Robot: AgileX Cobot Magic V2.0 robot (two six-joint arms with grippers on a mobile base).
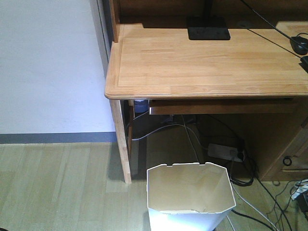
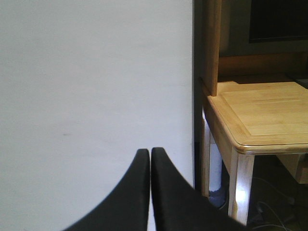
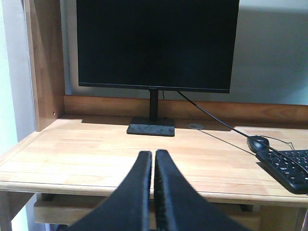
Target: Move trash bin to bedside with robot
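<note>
**Trash bin** [image 1: 190, 187]: white plastic with a notched, angular rim, sides tapering downward and a cream inside. It stands upright on the floor at the bottom edge of the front view. It sits in front of the desk's front edge, near the right of the front-left leg [image 1: 121, 139] and not touching it.

**Floor** [image 1: 57, 187]: pale wood-look planks. They run open from the bin's left side to the wall.

**Wall** [image 1: 48, 62]: smooth and white, with a grey skirting [image 1: 53, 137] along its foot.

**Desk** [image 1: 202, 62]: light wood, with a framed top, a rounded front-left corner and a raised side panel at the back left. A pull-out shelf [image 1: 221, 107] hangs under the front edge.

**Under the desk**: a white power strip [image 1: 225, 152] lies on the floor. Black and white cables [image 1: 243, 180] trail past the bin's right side.

**On the desk**: a black monitor [image 3: 156, 43] stands on a flat square base at the back edge. A black mouse [image 3: 258, 143] and keyboard [image 3: 286, 168] lie toward the right edge.

**Left gripper** [image 2: 149, 151]: black, curved fingers pressed together and holding nothing. It faces the wall beside the desk's front-left corner.

**Right gripper** [image 3: 153, 154]: black, ribbed inner faces meeting with only a thin seam between them, and nothing held. It sits level with the desk's front edge and is aimed at the monitor.
</note>
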